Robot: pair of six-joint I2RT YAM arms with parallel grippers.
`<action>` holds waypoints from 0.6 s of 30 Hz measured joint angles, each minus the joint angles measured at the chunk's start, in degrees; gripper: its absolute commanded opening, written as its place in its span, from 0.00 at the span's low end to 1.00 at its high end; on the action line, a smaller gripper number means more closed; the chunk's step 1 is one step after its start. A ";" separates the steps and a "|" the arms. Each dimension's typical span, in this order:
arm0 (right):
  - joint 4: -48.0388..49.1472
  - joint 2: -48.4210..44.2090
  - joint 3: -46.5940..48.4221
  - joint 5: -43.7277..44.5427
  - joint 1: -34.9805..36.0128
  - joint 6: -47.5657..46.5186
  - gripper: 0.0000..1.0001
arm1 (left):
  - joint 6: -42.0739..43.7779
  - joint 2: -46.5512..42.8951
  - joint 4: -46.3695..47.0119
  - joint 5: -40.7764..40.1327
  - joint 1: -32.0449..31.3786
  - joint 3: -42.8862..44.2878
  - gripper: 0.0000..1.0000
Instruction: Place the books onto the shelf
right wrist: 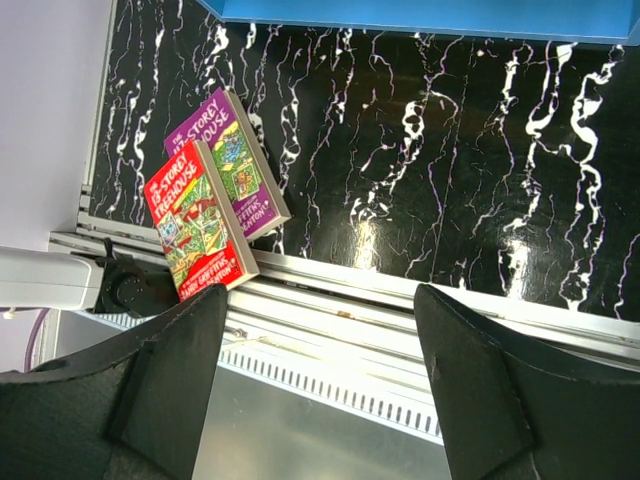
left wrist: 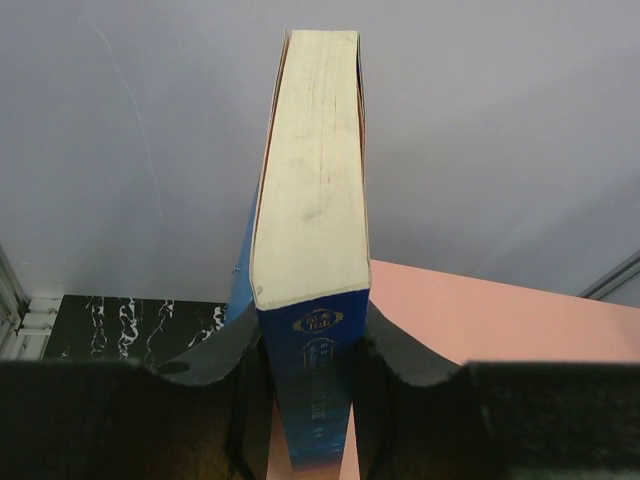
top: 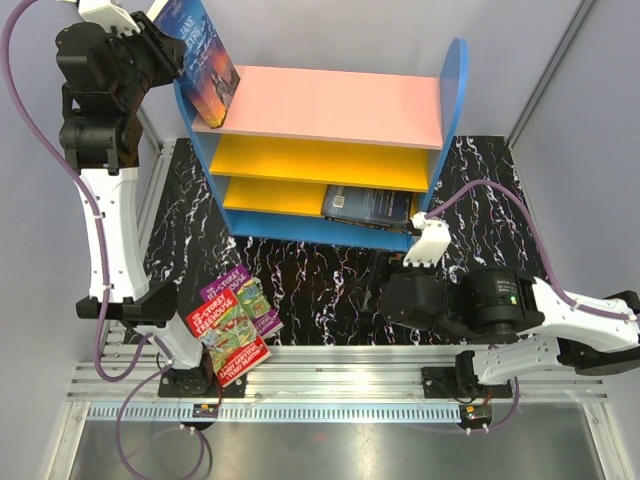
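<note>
The books [top: 232, 322] are at three stages. At 11 o'clock in the top view, the left end effector [left wrist: 310, 360] is clamped narrowly on the covers of Jane Eyre [top: 205, 60]. It holds the book upright and slightly tilted, with its lower corner at the left end of the shelf's [top: 455, 90] pink board [top: 330, 105]. Whether that corner touches the board cannot be told.

At 7 o'clock, the red Treehouse [top: 228, 338] lies overlapping the purple Treehouse [top: 248, 298] on the counter [top: 320, 290], close to its near edge. On the shelf's lower yellow board, toward 2 o'clock, a dark blue book [top: 368, 205] lies flat.

The step in hand appears to be placing Jane Eyre. The next move probably calls for parting the fingers to release it onto the pink board. If released tilted, it could tip off the left end, where the side panel and wall are close.

To the book's right, toward 3 o'clock, the pink board is bare as far as the blue right panel. That gives room to slide inward. The two yellow boards have less headroom and would need a flat entry from the front.

At 4 o'clock, the right end effector [right wrist: 320, 380] hangs over the counter with its jaws wide apart, holding nothing. It has bare counter between itself and the Treehouse pair.
</note>
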 measured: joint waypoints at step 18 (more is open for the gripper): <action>0.02 -0.79 -1.53 0.48 0.00 -1.77 0.86 | -0.50 -2.23 6.82 -1.90 0.00 -1.53 0.98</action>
